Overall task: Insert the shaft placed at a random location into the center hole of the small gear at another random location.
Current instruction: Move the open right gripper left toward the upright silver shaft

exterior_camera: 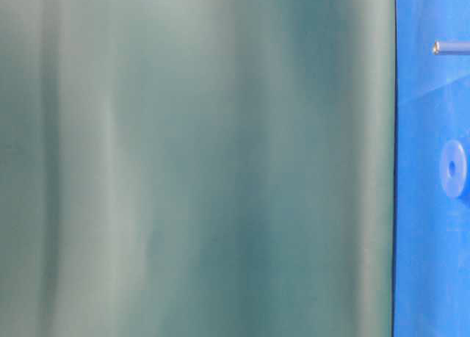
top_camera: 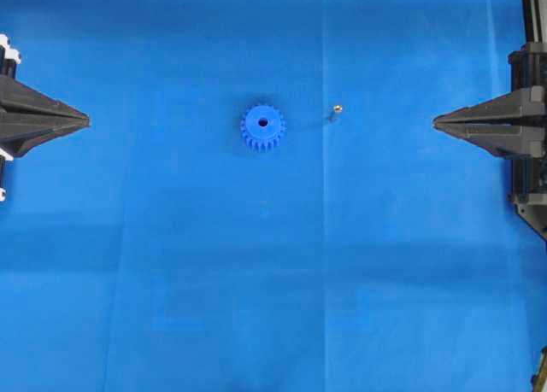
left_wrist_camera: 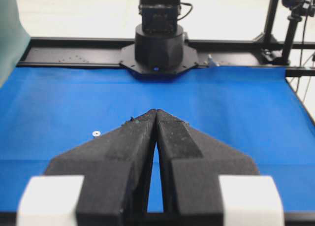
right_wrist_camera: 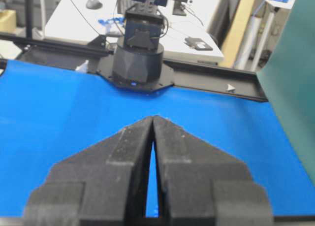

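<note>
Hiding most of the table-level view, seemingly a blurred green sheet (exterior_camera: 198, 161).

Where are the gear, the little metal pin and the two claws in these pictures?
Gear (top_camera: 262, 125): overhead view, on its raised hub.
Pin (top_camera: 337, 110): overhead view, on its shiny top.
Left claw (top_camera: 85, 119): overhead view, at its closed tips.
Right claw (top_camera: 436, 121): overhead view, at its closed tips.

The blue cloth surface (top_camera: 171, 264) is evenly and brightly lit overhead; faint shadow bands are seen. The table-level view is blurred by a green sheet (exterior_camera: 191, 161).
</note>
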Tool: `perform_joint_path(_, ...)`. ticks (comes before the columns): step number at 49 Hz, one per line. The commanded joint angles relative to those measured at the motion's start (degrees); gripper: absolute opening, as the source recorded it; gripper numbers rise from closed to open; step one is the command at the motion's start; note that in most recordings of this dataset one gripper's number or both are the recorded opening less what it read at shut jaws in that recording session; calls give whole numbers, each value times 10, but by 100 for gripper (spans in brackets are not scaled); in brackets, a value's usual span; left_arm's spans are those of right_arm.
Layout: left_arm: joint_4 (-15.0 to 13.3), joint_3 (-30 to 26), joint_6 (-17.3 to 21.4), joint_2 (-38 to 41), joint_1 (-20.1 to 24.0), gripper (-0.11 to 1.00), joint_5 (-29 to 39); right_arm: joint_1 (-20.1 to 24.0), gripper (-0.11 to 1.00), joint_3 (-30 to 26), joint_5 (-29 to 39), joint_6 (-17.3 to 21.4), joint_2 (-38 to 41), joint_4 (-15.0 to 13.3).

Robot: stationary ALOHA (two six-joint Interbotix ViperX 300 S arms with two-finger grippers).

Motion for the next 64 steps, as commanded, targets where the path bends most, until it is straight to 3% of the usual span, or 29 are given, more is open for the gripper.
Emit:
perform_joint_path(1, 2, -11, -6, 2, 2, 0, 4, -1, 0, -11, -1, 0, 4, 0)
perform_joint_path(7, 2, -11, -7, -2, 2, 0, 8, -3, -6, -18, 7, -3, 5, 0)
perform_joint_path(24, 1, -11, -6, -3, 2, 0, 10, -53, -4, -11, 11, 1, 42, 0)
perform_joint_path(31, 2, -11, -6, -3, 2, 0, 10, -82, 16, -5, 1, 4, 93, 9)
perform_joint_path(43, 2, -11, -6, -4, 1, 0, 7, -100, 85, 2, -72, 4, 211, 16)
perform_joint_path(49, 2, -11, -6, -4, 1, 0, 6, -110, 79, 4, -126, 4, 285, 31)
perform_joint_path(64, 2, -10, -6, -11, 1, 0, 9, -114, 81, -11, -233, 4, 464, 83)
